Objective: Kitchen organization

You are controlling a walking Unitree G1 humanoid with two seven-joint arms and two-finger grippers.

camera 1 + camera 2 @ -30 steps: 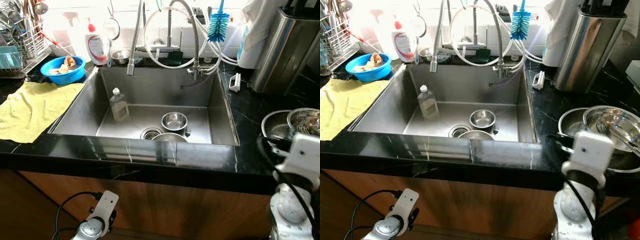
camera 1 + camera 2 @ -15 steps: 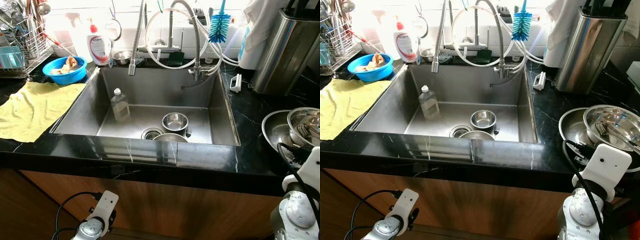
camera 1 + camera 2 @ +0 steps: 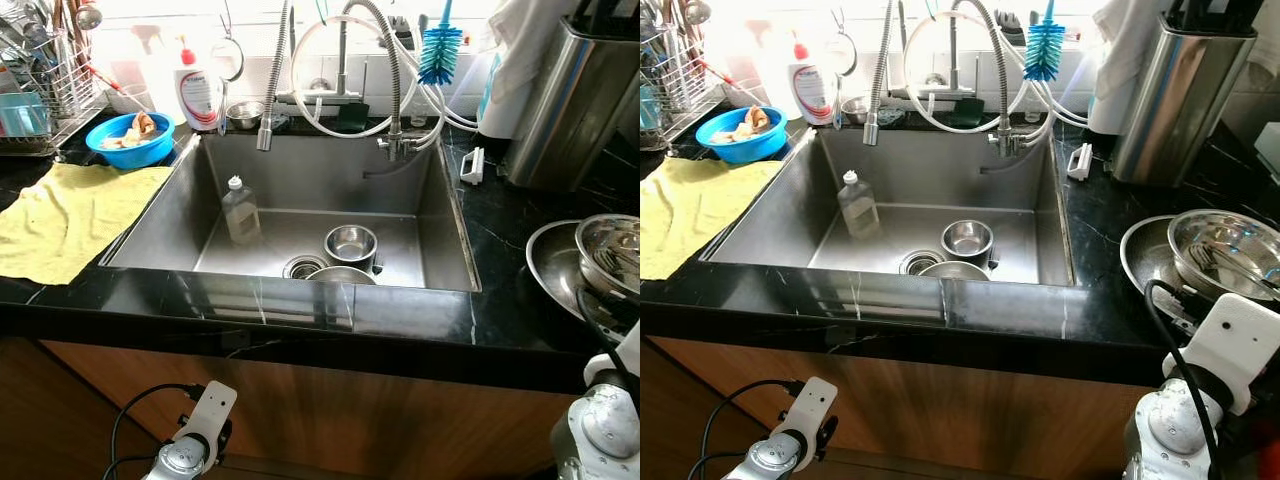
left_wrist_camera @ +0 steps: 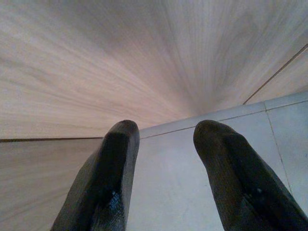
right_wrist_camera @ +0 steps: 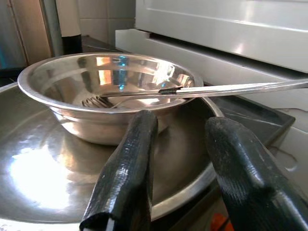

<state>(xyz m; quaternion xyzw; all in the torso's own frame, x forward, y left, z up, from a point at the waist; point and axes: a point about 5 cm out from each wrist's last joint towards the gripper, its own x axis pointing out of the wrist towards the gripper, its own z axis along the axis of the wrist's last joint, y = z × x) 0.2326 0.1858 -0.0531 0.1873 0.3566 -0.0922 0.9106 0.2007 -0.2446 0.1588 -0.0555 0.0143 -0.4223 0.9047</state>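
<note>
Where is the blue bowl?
The blue bowl sits on the black counter to the left of the sink, at the back. It is just behind the yellow cloth and beside the white soap bottle.

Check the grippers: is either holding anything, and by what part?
Nothing is held. The right gripper has open jaws short of the steel bowl with the fork; the left gripper hangs open by the cabinet.

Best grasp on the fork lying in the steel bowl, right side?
Probably the fork by its handle, where it juts out past the rim of the bowl. The tines lie down inside the bowl, so the free end is easier. The right gripper, jaws open, already faces it; approach from there, across the handle.
</note>
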